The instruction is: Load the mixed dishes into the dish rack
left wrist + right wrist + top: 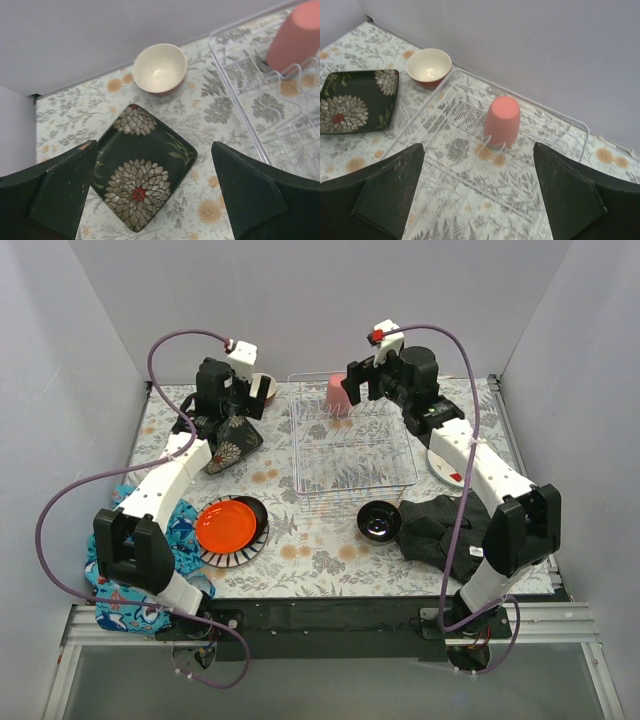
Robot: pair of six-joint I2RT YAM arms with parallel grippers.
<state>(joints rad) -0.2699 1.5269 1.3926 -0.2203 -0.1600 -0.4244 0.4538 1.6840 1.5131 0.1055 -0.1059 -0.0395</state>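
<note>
Loaded: pink cup [502, 121] inverted in dish rack [355, 455], just ahead of right tool [477, 170]; black plate [142, 172] under left tool [154, 165]; both tools wide open, empty; rest unloaded.

One pink cup [338, 393]; one wire rack [355, 450]; two bowls [265, 386] [380, 521]; two cloths [108, 605] [445, 525]; five plates discernible: black floral [233, 440], orange [228, 525], round black, striped [236, 558], red-marked white [448, 468].

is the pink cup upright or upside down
Upside down: the pink cup shows its closed base on top, mouth down among the wire dividers of the dish rack.
</note>
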